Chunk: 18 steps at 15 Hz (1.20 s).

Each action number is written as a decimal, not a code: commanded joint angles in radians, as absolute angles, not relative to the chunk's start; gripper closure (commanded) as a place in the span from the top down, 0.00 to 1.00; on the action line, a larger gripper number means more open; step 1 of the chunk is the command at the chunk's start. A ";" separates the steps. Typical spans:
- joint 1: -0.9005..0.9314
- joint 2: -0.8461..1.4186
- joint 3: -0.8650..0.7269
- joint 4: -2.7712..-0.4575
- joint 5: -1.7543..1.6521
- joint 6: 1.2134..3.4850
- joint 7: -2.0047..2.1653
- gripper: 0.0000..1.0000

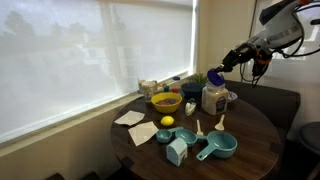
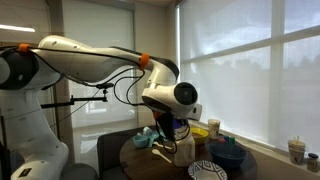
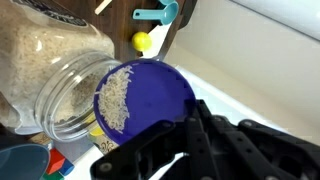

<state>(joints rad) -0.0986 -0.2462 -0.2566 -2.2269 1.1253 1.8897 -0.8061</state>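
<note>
The gripper (image 3: 192,128) is closed tight on the rim of a blue lid (image 3: 155,90), its dark fingers (image 3: 160,150) coming in from the lower edge of the wrist view. The lid is held in the air, tilted, with a patch of rice (image 3: 115,98) gathered against its lower side. Just beside and below it gapes the open mouth of a clear jar (image 3: 50,75) that is filled with more rice. In an exterior view the jar (image 1: 213,97) stands upright on the round dark table (image 1: 255,135), directly under the gripper (image 1: 217,73). Farther out on the table lie a lemon (image 1: 167,121), a yellow bowl (image 1: 165,101), teal measuring cups (image 1: 216,148) and white napkins (image 1: 130,118), all well apart from the jar, near the blinded window (image 1: 90,50).
</note>
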 commanded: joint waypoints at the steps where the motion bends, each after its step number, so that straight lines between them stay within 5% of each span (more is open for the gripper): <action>1: -0.126 -0.243 -0.257 -2.254 1.217 1.855 -0.882 0.01; 18: -0.231 -0.232 -0.307 -2.344 1.440 1.665 -1.028 0.01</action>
<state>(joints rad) -0.2030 -0.2360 -0.2942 -2.3207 1.3757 1.7246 -0.9935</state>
